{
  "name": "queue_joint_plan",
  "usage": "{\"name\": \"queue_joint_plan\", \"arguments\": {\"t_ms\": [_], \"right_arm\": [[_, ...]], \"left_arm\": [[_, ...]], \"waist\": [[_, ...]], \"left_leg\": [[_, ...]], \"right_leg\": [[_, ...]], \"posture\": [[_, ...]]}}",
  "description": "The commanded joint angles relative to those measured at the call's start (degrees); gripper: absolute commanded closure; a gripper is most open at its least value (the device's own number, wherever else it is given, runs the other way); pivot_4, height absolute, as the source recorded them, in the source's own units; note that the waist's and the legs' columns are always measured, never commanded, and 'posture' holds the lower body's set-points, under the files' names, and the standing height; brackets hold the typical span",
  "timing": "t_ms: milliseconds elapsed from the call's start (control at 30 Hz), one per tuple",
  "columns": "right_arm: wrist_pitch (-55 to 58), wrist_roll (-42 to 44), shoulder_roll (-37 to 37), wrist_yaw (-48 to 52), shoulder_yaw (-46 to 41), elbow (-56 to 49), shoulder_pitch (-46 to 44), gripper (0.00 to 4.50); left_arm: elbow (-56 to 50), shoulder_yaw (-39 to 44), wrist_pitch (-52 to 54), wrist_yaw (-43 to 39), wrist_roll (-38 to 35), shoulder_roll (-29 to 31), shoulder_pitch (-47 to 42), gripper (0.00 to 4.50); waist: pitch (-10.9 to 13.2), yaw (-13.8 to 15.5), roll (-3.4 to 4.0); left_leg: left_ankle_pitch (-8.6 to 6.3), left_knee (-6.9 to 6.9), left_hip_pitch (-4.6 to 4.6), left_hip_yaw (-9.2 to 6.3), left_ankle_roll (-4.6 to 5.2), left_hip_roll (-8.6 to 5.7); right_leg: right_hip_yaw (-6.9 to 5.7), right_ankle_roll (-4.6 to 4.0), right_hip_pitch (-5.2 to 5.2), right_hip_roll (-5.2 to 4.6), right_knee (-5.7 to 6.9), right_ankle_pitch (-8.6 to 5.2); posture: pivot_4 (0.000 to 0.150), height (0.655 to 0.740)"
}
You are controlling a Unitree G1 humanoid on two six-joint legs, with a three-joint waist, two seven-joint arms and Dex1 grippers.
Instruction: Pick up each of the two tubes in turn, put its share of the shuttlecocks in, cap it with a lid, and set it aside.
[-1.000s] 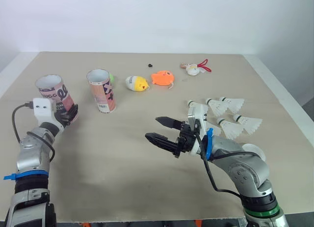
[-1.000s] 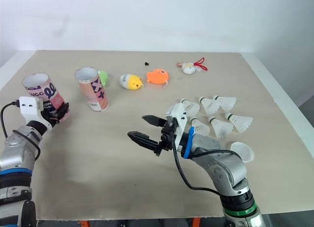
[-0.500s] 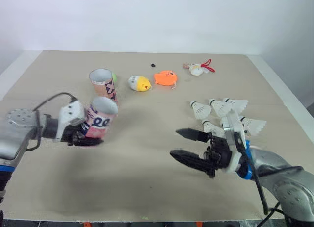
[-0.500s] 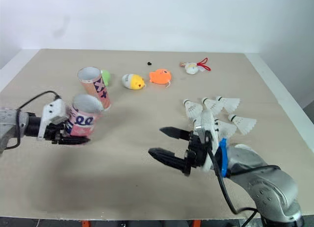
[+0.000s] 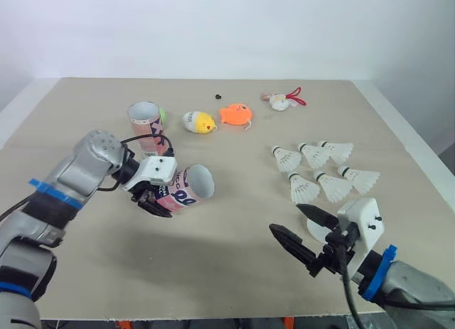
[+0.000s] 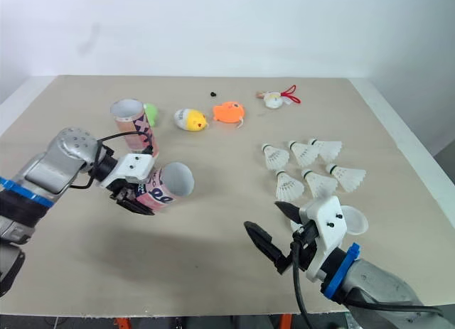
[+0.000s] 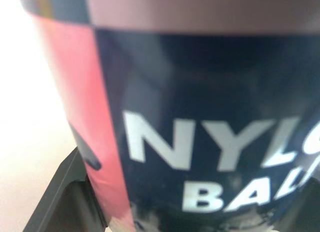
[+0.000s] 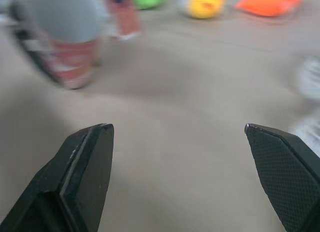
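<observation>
A pink tube (image 5: 186,189) hangs tipped on its side just above the table, open mouth facing right. My left gripper (image 5: 153,197) is shut on its lower end; its dark label (image 7: 200,117) sits close between the fingers in the left wrist view. The second tube (image 5: 147,125) stands upright behind it. Several white shuttlecocks (image 5: 320,169) lie in a cluster at the right. Near the front right my right gripper (image 5: 284,217) stands open and empty, pointing left toward the held tube (image 8: 70,46). A white lid (image 6: 353,219) lies partly behind it.
Along the back sit a green ball (image 5: 161,112), a yellow toy (image 5: 198,121), an orange fish (image 5: 235,114), a small black piece (image 5: 217,96) and a white toy with a red cord (image 5: 284,99). The table's right edge (image 5: 419,155) runs close to the shuttlecocks.
My left gripper has carried the pink tube from the far left toward the middle and tipped it onto its side. My right gripper has drawn back toward the front right, staying open.
</observation>
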Motion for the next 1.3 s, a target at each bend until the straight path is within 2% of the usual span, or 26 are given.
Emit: {"name": "queue_joint_plan", "arguments": {"t_ms": [33, 167, 333, 933, 1300], "right_arm": [[-1.04, -6.05, 3.59, -6.50, 4.71, -1.47, -0.97, 0.00], [-0.93, -13.77, 7.02, -10.67, 9.85, 3.50, -5.22, 0.00], [-1.70, -19.47, 9.46, -10.97, 11.81, 9.69, -8.38, 0.00], [-3.65, -29.59, 14.75, -7.52, 15.23, 24.18, -20.87, 0.00], [-5.70, -34.37, 16.82, -6.65, 13.75, 30.86, -25.71, 0.00]], "left_arm": [[7.35, -2.04, -3.96, 0.30, 6.14, -1.97, -2.77, 1.20], [9.22, -1.69, -4.84, -0.73, 6.23, -4.31, -4.01, 1.20], [6.44, -1.82, -3.12, -0.86, 4.17, -4.05, -2.92, 1.20], [-3.19, 1.33, 3.89, -0.51, 5.46, -3.98, 2.66, 1.20], [-8.93, 3.88, 8.66, -0.03, 4.34, -4.32, 5.70, 1.20]], "waist": [[-0.03, -0.04, 0.08], [-0.11, -0.08, 0.23], [-0.15, -0.02, 0.29], [-0.20, 0.00, 0.39], [-0.20, -0.01, 0.40]], "left_leg": [[0.05, 0.00, 0.04, 0.01, 0.08, 0.00], [0.11, 0.00, 0.32, 0.00, 0.16, -0.02], [0.14, -0.01, 0.34, 0.07, 0.20, -0.05], [0.02, -0.12, -0.01, 0.03, 0.26, -0.21], [-0.02, -0.12, -0.03, 0.05, 0.28, -0.24]], "right_leg": [[0.00, -0.05, 0.01, 0.00, 0.00, 0.07], [0.09, -0.15, 0.05, -0.02, 0.00, 0.19], [0.14, -0.15, 0.10, -0.13, 0.00, 0.19], [0.32, 0.11, -0.06, -0.02, -0.02, -0.02], [0.35, 0.18, -0.07, -0.04, -0.03, -0.06]], "posture": [[0.150, 0.7400], [0.150, 0.7400], [0.150, 0.7400], [0.150, 0.7400], [0.150, 0.7400]]}}
